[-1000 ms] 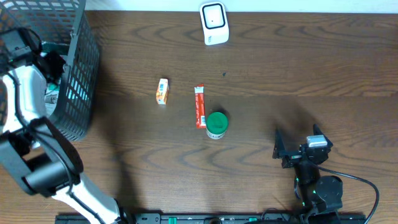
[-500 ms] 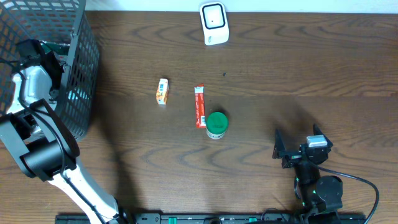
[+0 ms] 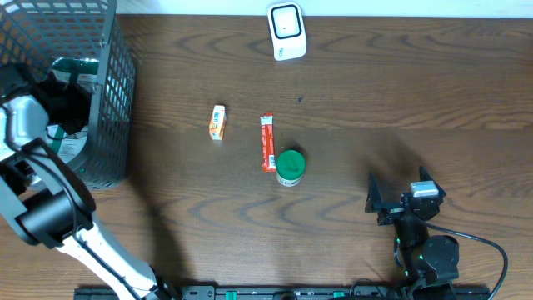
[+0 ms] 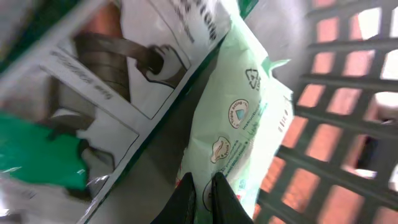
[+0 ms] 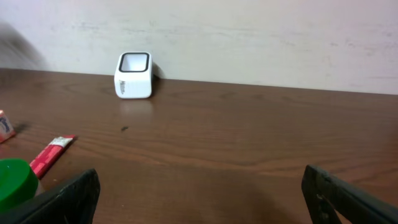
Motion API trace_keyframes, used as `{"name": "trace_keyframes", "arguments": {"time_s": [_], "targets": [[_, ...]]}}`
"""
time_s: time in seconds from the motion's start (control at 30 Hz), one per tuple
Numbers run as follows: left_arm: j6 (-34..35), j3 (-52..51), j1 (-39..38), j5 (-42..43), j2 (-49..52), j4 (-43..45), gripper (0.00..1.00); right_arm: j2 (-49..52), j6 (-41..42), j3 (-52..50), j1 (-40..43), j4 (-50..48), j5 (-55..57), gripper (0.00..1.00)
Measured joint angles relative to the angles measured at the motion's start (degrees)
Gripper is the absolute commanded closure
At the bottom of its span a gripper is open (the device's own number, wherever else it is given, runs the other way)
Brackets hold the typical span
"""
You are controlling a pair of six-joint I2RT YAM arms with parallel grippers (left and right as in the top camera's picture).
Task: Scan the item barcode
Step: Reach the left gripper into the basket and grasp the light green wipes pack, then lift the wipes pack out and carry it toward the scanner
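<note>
Overhead, a black mesh basket (image 3: pixel 112 100) stands at the 9 to 10 o'clock edge of the dark wood counter (image 3: pixel 433 92), and the left arm (image 3: pixel 25 125) reaches over its rim, its end down inside among green and white packaging

Left wrist view: the left tool (image 4: pixel 203 194) is clenched, fingertips pressed close together over the lower edge of a pale green pouch (image 4: pixel 242 118). Whether a fold of the pouch is pinched between them cannot be told. The pouch lies inside the basket against its mesh wall, with a white and green printed bag (image 4: pixel 93 93) overlapping it at 10 o'clock

Out on the counter, near the middle, a small orange box (image 3: pixel 217 122) lies at 9 o'clock of a red stick packet (image 3: pixel 267 142), apart from it. A green-lidded jar (image 3: pixel 290 167) sits at the packet's 5 o'clock end, touching or just beside it. The white scanner (image 3: pixel 286 32) stands at the counter's 12 o'clock edge, well apart from the basket

At 4 to 5 o'clock the right tool (image 5: pixel 202 200) is released, fingers spread wide and holding nothing, low over the counter and facing the scanner
</note>
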State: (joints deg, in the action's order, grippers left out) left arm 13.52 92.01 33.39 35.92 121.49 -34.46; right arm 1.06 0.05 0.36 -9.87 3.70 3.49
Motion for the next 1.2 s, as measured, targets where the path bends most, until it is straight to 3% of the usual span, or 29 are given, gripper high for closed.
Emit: {"name": "trace_keyframes", "arguments": {"time_s": [0.13,0.5,0.67,0.83,1.0,1.2], "targets": [[1.2,0.0,2.3,1.3,-5.0,0.4,0.93,0.0,0.0,0.0,0.0,0.0,0.0,0.01],[4.6,0.8,4.7,1.7,-30.3,3.3,0.93,0.0,0.0,0.0,0.0,0.0,0.0,0.01],[6.2,0.8,2.7,1.7,-39.7,-3.3,0.93,0.0,0.0,0.0,0.0,0.0,0.0,0.01],[5.7,1.1,-3.9,1.7,-47.2,-15.8,0.93,0.0,0.0,0.0,0.0,0.0,0.0,0.01],[0.8,1.1,-15.3,1.8,-49.0,-26.0,0.93,0.0,0.0,0.0,0.0,0.0,0.0,0.01],[-4.9,-3.8,-29.3,1.1,-48.7,-28.3,0.93,0.0,0.0,0.0,0.0,0.0,0.0,0.01]]}}
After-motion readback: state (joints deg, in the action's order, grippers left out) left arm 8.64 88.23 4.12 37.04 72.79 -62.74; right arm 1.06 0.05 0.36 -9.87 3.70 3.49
